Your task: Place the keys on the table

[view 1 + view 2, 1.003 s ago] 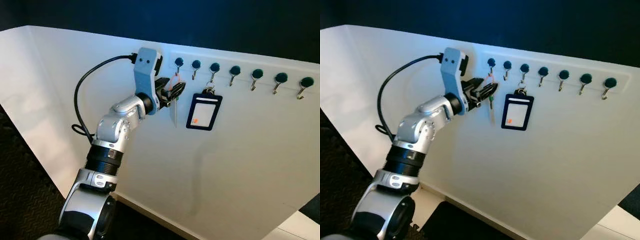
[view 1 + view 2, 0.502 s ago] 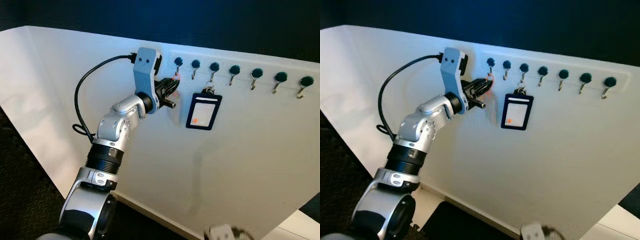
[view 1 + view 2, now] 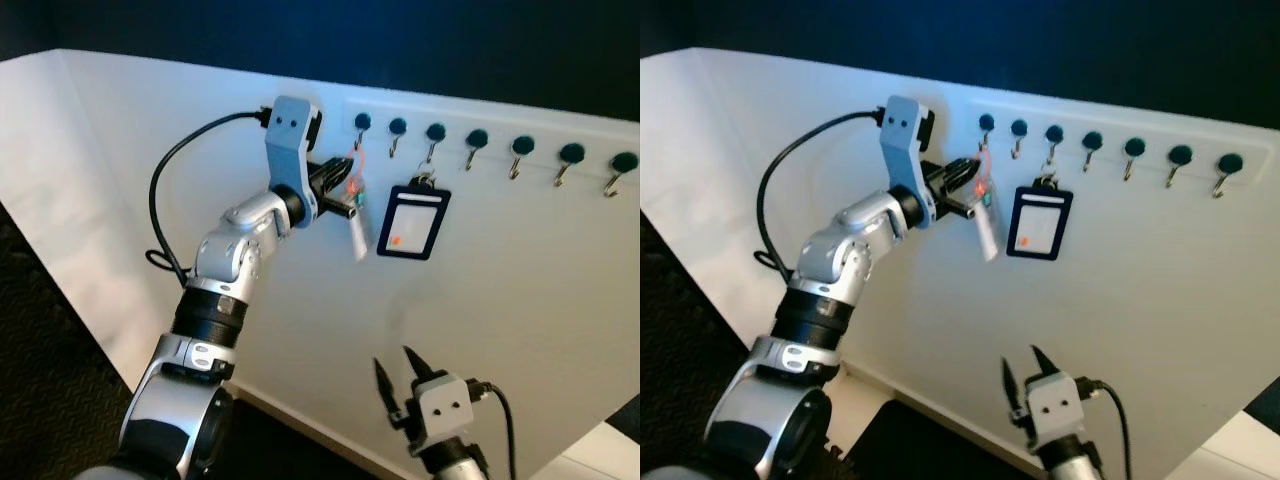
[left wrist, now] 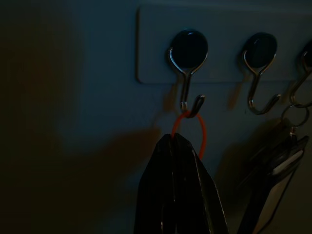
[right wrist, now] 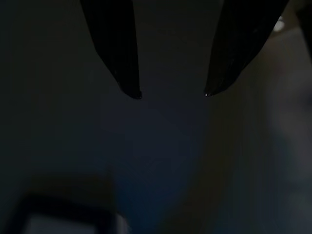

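On the white wall [image 3: 520, 300], the left gripper [image 3: 347, 187] is pinched shut on the keys [image 3: 356, 222], whose orange loop [image 4: 191, 131] hangs on the first hook [image 4: 188, 73]. The loop rises from the fingertips to that hook, so lifting it clear looks next. The right gripper [image 3: 395, 372], fingers spread and empty, sits well below the hook.

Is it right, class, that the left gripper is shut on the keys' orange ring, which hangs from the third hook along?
Not quite. The left gripper is shut on the orange ring of the keys, but the ring hangs from the first hook, as the left wrist view shows.
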{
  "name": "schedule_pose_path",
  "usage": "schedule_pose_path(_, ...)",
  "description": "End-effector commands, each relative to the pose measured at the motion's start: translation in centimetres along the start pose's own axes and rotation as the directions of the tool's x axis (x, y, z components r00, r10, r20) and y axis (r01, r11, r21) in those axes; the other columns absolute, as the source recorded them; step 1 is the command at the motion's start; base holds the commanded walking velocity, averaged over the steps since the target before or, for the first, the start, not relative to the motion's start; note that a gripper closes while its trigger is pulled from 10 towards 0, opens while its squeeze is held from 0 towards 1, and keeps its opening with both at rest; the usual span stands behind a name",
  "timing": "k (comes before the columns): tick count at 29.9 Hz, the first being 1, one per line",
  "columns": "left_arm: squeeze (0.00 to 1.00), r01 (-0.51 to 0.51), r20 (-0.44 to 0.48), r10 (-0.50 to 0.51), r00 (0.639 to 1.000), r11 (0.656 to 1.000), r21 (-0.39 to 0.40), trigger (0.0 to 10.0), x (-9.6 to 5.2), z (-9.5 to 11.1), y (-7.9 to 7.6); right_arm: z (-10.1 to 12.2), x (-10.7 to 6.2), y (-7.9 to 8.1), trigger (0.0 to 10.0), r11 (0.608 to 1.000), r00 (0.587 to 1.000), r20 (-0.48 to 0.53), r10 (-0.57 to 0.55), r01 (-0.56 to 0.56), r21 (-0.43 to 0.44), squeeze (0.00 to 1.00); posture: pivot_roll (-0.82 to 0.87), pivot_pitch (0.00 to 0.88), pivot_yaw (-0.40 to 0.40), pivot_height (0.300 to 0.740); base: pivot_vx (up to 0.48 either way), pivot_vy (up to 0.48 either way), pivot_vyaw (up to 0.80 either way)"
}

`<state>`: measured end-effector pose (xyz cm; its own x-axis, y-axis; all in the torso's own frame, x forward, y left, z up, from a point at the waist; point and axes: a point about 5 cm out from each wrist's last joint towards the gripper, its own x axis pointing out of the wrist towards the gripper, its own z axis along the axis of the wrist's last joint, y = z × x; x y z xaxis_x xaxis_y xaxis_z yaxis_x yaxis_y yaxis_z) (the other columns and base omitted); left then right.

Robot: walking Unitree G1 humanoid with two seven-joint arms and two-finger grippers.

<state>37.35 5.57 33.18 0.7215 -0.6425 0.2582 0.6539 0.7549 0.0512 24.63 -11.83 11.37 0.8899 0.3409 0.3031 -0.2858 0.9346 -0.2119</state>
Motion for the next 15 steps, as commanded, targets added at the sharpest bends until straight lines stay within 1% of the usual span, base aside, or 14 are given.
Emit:
schedule_pose_path(1,0.0,0.006,0.005,-0.007,1.0,1.0,0.029,3.5,0.1,0.5,0.0,0.4,0.1,0.3,10.0,1.0,1.0,-0.001,0.011,-0.011,0.025,0.0,0.08,0.15,0.073,0.74,0.0,0.0,0.0)
schedule_pose_path(3,0.0,0.005,0.006,-0.005,1.0,1.0,0.029,3.5,0.1,0.5,0.1,1.2,0.6,0.2,10.0,1.0,1.0,0.026,0.012,-0.012,0.021,0.0,0.08,0.149,0.073,0.74,0.0,0.0,0.0)
schedule_pose_path(4,0.0,0.005,0.006,-0.005,1.0,1.0,0.029,3.5,0.1,0.5,0.1,1.2,0.6,0.2,10.0,1.0,1.0,0.026,0.012,-0.012,0.021,0.0,0.08,0.149,0.073,0.74,0.0,0.0,0.0)
schedule_pose_path(5,0.0,0.003,0.006,-0.004,1.0,1.0,0.031,3.5,0.1,0.5,0.1,1.9,1.2,0.2,10.0,1.0,0.999,0.048,0.015,-0.016,0.012,0.0,0.08,0.146,0.072,0.74,0.0,0.0,0.0)
schedule_pose_path(6,0.0,0.003,0.006,-0.004,1.0,1.0,0.031,3.5,0.1,0.5,0.1,1.9,1.2,0.2,10.0,1.0,0.999,0.048,0.015,-0.016,0.012,0.0,0.08,0.146,0.072,0.74,0.0,0.0,0.0)
schedule_pose_path(9,0.0,0.001,0.004,-0.002,1.0,0.999,0.041,3.5,0.0,0.6,0.2,3.1,1.9,0.2,10.0,0.999,0.996,0.076,0.049,-0.048,-0.018,0.0,0.08,0.144,0.072,0.74,0.0,0.0,0.0)
schedule_pose_path(11,0.0,0.001,0.004,-0.002,1.0,0.999,0.041,3.5,0.0,0.6,0.2,3.1,1.9,0.2,10.0,0.999,0.996,0.076,0.049,-0.048,-0.018,0.0,0.08,0.144,0.072,0.74,0.0,0.0,0.0)
schedule_pose_path(12,0.0,0.001,0.003,-0.001,1.0,0.999,0.046,3.5,0.0,0.6,0.2,3.4,2.0,0.3,10.0,0.998,0.995,0.082,0.061,-0.059,-0.025,0.0,0.08,0.144,0.072,0.74,0.0,0.0,0.0)
schedule_pose_path(13,0.0,0.002,-0.017,0.0,1.0,0.997,0.079,3.8,0.0,0.6,0.3,3.8,2.4,0.3,10.0,0.998,0.994,0.088,0.062,-0.06,-0.023,0.0,0.08,0.142,0.072,0.74,0.0,0.0,0.0)
schedule_pose_path(14,0.0,0.002,-0.017,0.0,1.0,0.997,0.079,3.8,0.0,0.6,0.3,3.8,2.4,0.3,10.0,0.998,0.994,0.088,0.062,-0.06,-0.023,0.0,0.08,0.142,0.072,0.74,0.0,0.0,0.0)
schedule_pose_path(15,0.0,0.0,-0.032,0.003,0.999,0.994,0.107,4.0,0.1,0.7,0.3,4.0,2.6,0.2,10.0,0.998,0.994,0.09,0.061,-0.06,-0.02,0.0,0.08,0.142,0.072,0.74,0.0,0.0,0.0)
